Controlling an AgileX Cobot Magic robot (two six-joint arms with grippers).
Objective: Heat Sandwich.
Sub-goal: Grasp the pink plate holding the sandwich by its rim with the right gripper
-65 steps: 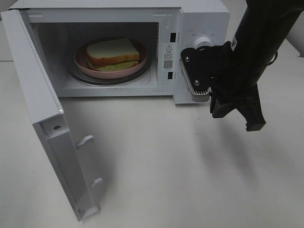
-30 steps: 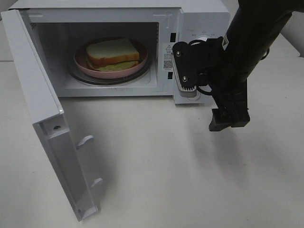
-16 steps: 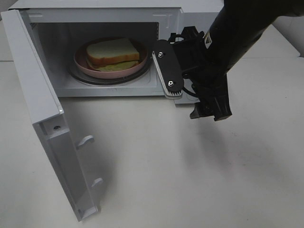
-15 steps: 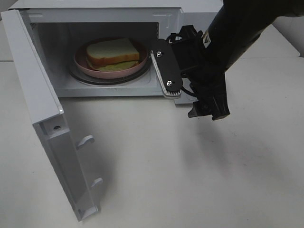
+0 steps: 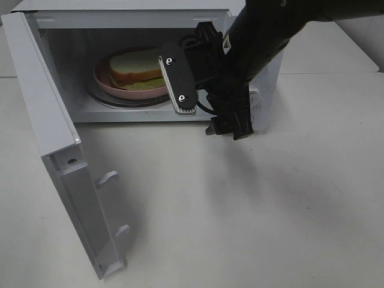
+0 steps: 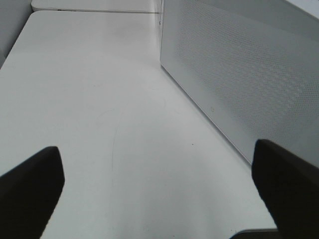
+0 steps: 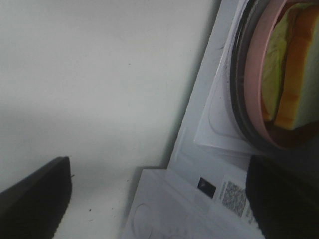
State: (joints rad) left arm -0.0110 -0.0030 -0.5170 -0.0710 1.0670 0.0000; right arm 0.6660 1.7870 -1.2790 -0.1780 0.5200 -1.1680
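Observation:
The sandwich (image 5: 141,67) lies on a round pink plate (image 5: 123,90) on the turntable inside the open microwave (image 5: 126,18). The right wrist view shows the sandwich (image 7: 294,74) and the plate's rim (image 7: 256,104) from the side. My right gripper (image 5: 208,120) hangs open and empty at the right side of the oven opening, its ridged finger (image 5: 179,84) in front of the plate's right edge. In its own view the right gripper (image 7: 159,199) holds nothing. My left gripper (image 6: 157,194) is open and empty over the bare table, outside the high view.
The microwave door (image 5: 54,138) stands swung out to the left, reaching the table's front. A dotted white panel of the microwave (image 6: 239,74) rises beside my left gripper. The black right arm (image 5: 264,36) covers the control panel. The table (image 5: 270,210) is white.
My right arm has swung left from the control panel to the right side of the oven opening, with the gripper still open. The sandwich, plate and door have not moved.

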